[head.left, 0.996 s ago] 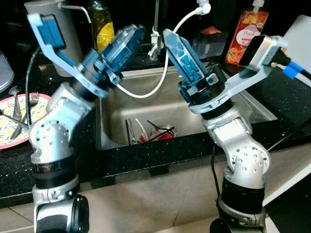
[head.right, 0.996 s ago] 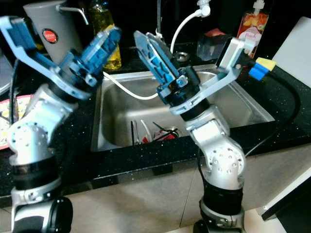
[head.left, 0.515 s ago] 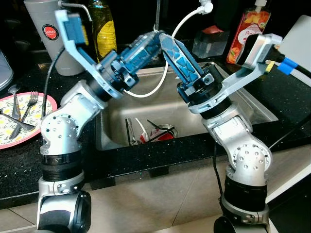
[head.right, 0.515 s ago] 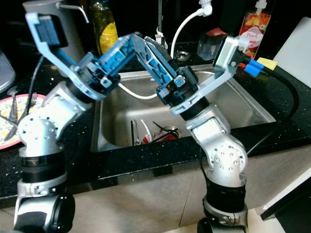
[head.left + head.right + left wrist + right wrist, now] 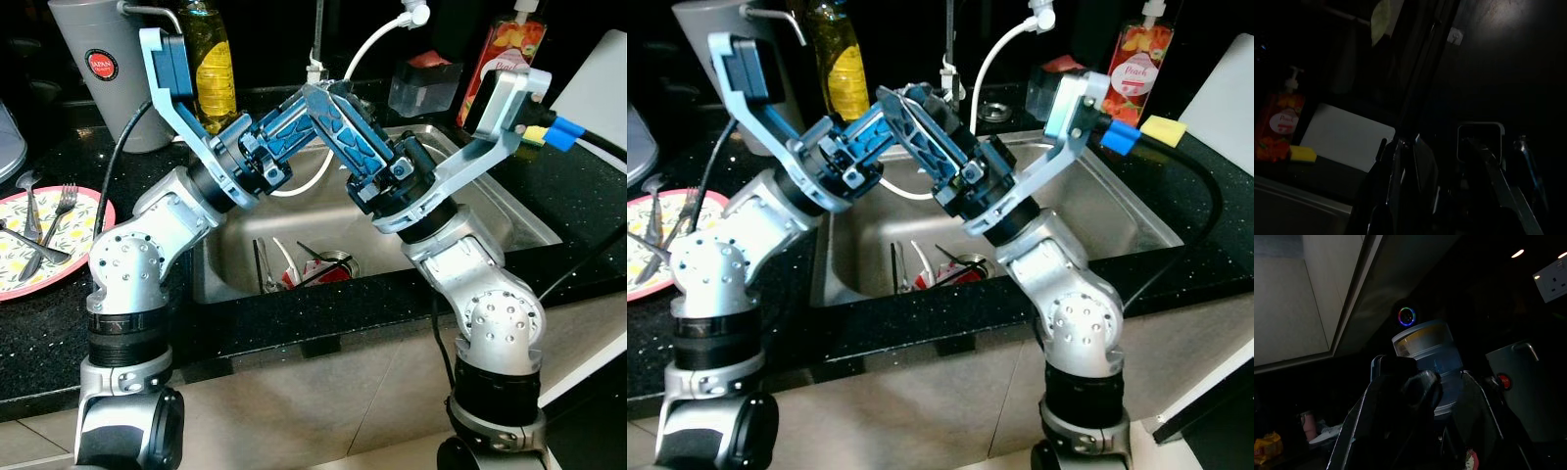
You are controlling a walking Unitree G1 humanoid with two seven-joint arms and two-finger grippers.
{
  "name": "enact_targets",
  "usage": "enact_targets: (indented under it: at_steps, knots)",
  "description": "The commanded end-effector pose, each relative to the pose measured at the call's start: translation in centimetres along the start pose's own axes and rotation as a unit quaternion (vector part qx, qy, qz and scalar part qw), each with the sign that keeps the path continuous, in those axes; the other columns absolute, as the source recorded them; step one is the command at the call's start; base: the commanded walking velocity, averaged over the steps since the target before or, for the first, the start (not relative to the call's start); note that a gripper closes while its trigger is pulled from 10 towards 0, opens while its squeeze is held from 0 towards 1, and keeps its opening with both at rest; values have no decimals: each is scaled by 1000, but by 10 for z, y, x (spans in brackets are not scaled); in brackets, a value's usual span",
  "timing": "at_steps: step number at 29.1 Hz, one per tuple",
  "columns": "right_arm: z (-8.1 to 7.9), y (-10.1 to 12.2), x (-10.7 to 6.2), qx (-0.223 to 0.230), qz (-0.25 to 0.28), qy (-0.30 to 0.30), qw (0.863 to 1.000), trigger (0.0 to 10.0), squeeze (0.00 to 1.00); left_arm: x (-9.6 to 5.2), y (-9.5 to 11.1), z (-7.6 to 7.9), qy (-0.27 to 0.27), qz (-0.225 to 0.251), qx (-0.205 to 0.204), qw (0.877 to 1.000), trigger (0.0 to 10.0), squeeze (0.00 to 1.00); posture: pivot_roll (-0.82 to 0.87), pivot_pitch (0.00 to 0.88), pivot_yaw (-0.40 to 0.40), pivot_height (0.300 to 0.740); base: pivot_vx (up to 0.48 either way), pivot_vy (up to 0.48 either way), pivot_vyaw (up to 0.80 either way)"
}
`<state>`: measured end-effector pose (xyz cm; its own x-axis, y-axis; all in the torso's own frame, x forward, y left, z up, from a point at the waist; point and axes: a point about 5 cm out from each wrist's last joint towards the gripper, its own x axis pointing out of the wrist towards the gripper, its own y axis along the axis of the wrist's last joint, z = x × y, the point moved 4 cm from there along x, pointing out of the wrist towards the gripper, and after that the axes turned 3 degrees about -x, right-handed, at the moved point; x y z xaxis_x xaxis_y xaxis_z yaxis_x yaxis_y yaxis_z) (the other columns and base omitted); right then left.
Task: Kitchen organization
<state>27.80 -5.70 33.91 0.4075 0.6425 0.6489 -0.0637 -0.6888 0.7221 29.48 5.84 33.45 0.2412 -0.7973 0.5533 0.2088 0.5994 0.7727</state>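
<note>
The counter (image 5: 39, 333) is glossy black stone flecked with speckles. The sink (image 5: 490, 211) is brushed, dull steel. Both arms wear satin silver metal; the left gripper (image 5: 299, 113) and right gripper (image 5: 338, 122) look like translucent blue plastic. The plate (image 5: 83, 250) shines, patterned.

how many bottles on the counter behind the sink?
2. A yellow oil bottle stands back left beside the grey pitcher; a peach soap pump bottle stands back right. The arms may hide others.
</note>
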Motion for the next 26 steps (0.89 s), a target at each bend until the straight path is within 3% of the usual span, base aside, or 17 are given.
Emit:
enact_targets:
  at_steps: [1, 8, 15, 22, 26]
  knots:
    - [-1, -4, 0, 0, -7, 1, 1000, 10000, 0, 3, -6, 5, -9, -17, 5, 1000, 10000, 0, 42, 0, 14, 740, 0, 0, 0]
    - [-4, -5, 0, 0, -5, 10, 1000, 10000, 0, 4, -8, 5, -5, -21, 12, 1000, 10000, 0, 39, 0, 17, 740, 0, 0, 0]
    - [0, -11, -5, -5, -22, 0, 1000, 10000, 0, -3, 20, 9, -13, 41, 25, 999, 10000, 0, 39, 0, 16, 740, 0, 0, 0]
    - [-4, -6, -3, -2, -13, 15, 1000, 10000, 0, -10, 24, -19, 81, 31, 73, 994, 10000, 0, 42, 0, 12, 740, 0, 0, 0]
    - [-4, -2, -3, -1, -6, 19, 1000, 10000, 0, -15, 23, -22, 92, 31, 79, 992, 10000, 0, 40, 0, 10, 740, 0, 0, 0]
